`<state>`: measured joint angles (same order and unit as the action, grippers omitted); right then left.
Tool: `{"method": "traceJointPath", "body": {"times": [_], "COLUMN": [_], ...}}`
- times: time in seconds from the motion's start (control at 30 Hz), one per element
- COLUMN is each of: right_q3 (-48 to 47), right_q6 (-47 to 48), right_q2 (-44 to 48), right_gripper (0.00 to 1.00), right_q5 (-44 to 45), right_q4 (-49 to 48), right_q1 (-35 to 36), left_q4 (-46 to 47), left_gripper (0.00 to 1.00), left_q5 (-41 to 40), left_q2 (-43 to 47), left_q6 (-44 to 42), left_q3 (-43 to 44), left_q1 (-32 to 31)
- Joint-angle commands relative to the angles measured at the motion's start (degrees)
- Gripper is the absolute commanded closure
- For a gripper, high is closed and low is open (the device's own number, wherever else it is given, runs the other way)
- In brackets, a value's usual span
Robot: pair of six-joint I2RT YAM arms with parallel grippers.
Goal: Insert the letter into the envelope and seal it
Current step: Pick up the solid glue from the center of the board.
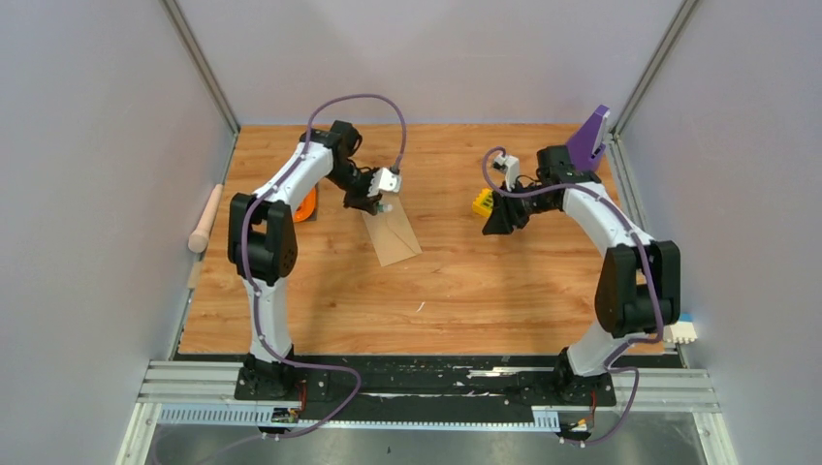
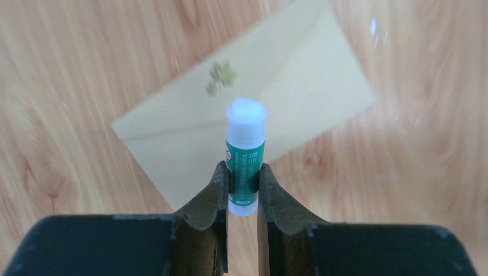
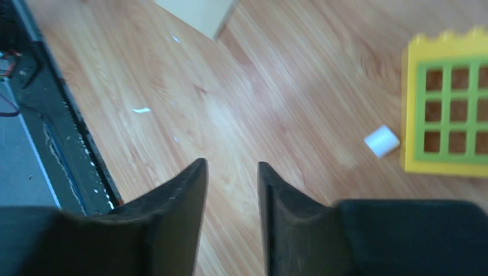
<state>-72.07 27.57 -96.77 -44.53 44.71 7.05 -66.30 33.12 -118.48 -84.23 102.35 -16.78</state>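
The tan envelope lies flat on the wooden table, near its middle left. In the left wrist view the envelope shows fold seams and a small clover mark. My left gripper is shut on a green and white glue stick and holds it just over the envelope, white tip pointing at it. My right gripper is open and empty above bare wood; a corner of the envelope shows far from it. The letter is not in view.
A yellow and green toy window piece and a small white cap lie by my right gripper. An orange object sits behind the left arm. A wooden roller lies at the left edge, and a purple part stands at the back right.
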Motion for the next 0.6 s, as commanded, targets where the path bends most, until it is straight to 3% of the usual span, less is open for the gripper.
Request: {"method": "traceJointPath", "body": {"times": [0.0,0.03,0.07,0.1,0.13,0.17,0.2,0.23,0.27,0.3,0.33,0.4,0.43,0.5,0.57], "right_q3": [-0.5,-0.1,0.1,0.3,0.4,0.4,0.3,0.2,0.1,0.0,0.0,0.3,0.4,0.5,-1.1], "right_q6": [8.3,10.4,12.1,13.7,15.2,16.5,17.5,18.4,19.2,20.0,20.9,21.9,20.5,13.1,-3.3], "right_q2": [8.4,9.2,9.8,10.2,10.3,10.2,9.9,9.4,8.9,8.4,7.9,7.2,6.8,5.3,2.8], "right_gripper": [0.52,0.43,0.4,0.38,0.36,0.29,0.05,0.01,0.0,0.0,0.0,0.0,0.0,0.0,0.0], "right_q5": [-15.4,-18.6,-21.8,-25.9,-29.4,-32.3,-34.8,-37.2,-39.0,-40.3,-41.5,-42.7,-43.1,-43.5,-36.1], "right_q4": [-5.2,-5.4,-5.6,-5.8,-5.9,-6.2,-6.5,-6.9,-7.2,-7.4,-7.6,-8.7,-9.8,-15.3,-20.9], "right_q1": [-0.2,-0.2,-0.2,-0.2,-0.3,-0.2,-0.2,-0.2,-0.1,0.0,0.1,0.4,0.7,1.5,3.1], "left_q4": [2.6,7.1,10.8,20.1,27.8,49.1,62.7,93.5,108.4,134.4,148.8,153.1,153.5,153.7,153.6], "left_gripper": [0.94,0.94,0.94,0.94,0.94,0.94,0.91,0.88,0.83,0.8,0.78,0.84,0.84,0.85,0.87], "left_q5": [21.4,26.6,29.2,34.6,36.8,40.1,40.6,39.8,36.8,35.2,32.5,29.4,28.2,23.5,19.3], "left_q2": [4.0,4.8,5.5,7.2,8.2,10.6,11.6,12.8,12.4,10.2,6.5,2.1,1.4,2.0,3.9], "left_q6": [23.9,27.5,36.5,41.8,56.6,65.5,88.2,100.5,122.1,132.3,149.1,164.6,167.2,168.0,166.0], "left_q3": [3.7,3.3,1.7,0.1,-4.2,-7.6,-15.6,-19.5,-25.1,-26.1,-25.0,-20.4,-19.8,-23.0,-26.3], "left_q1": [-0.1,-0.1,-0.1,-0.1,-0.2,-0.3,-0.4,-0.5,-0.5,-0.5,-0.5,-1.1,-1.5,-2.2,-3.2]}}
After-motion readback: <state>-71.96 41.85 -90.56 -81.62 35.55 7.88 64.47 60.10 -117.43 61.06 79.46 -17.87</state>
